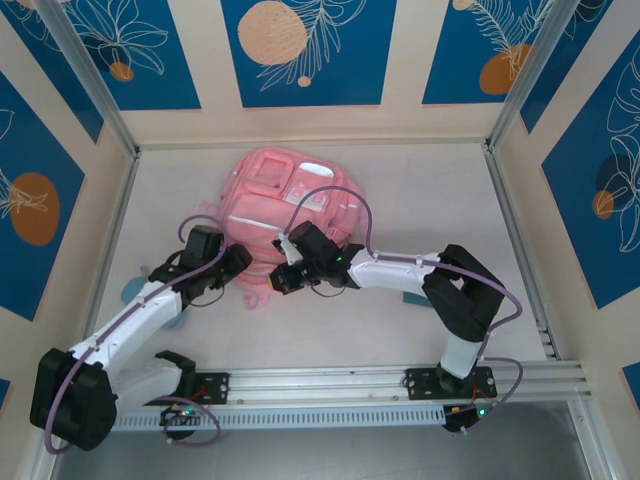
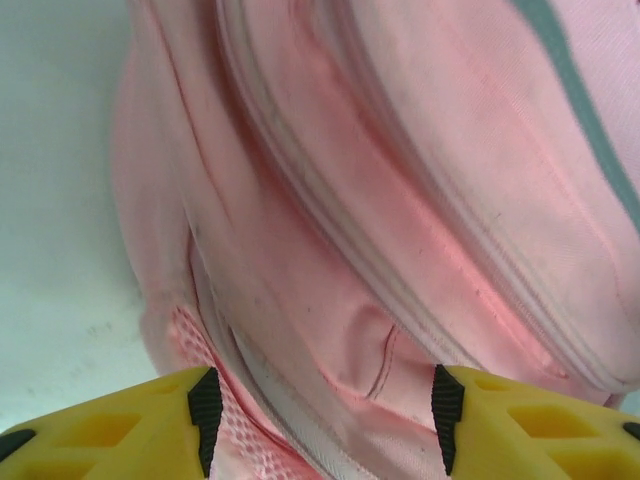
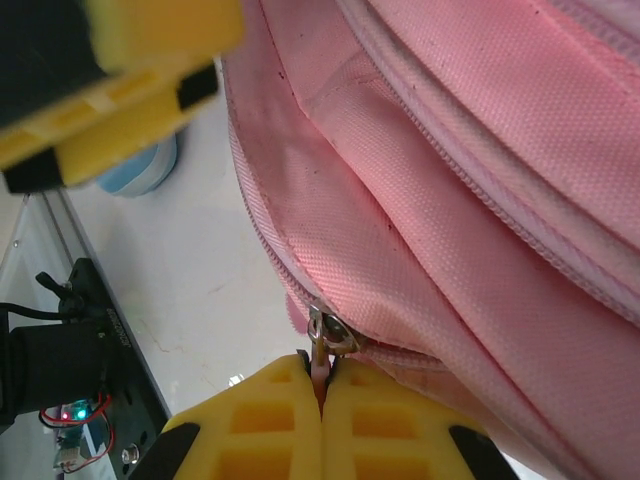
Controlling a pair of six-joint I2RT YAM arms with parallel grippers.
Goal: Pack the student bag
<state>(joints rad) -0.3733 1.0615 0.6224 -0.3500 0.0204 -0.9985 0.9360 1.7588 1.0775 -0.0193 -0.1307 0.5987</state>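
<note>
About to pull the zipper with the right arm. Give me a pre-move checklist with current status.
1. Right gripper shut on the zipper pull: ok.
2. Left gripper bracing the bag: not ok; jaws open, fabric between them unclamped.
3. Grippers apart from each other: ok; close, not touching.
4. Bag lying on the table: ok.
5. Zipper track ahead free of snags: cannot tell.
</note>
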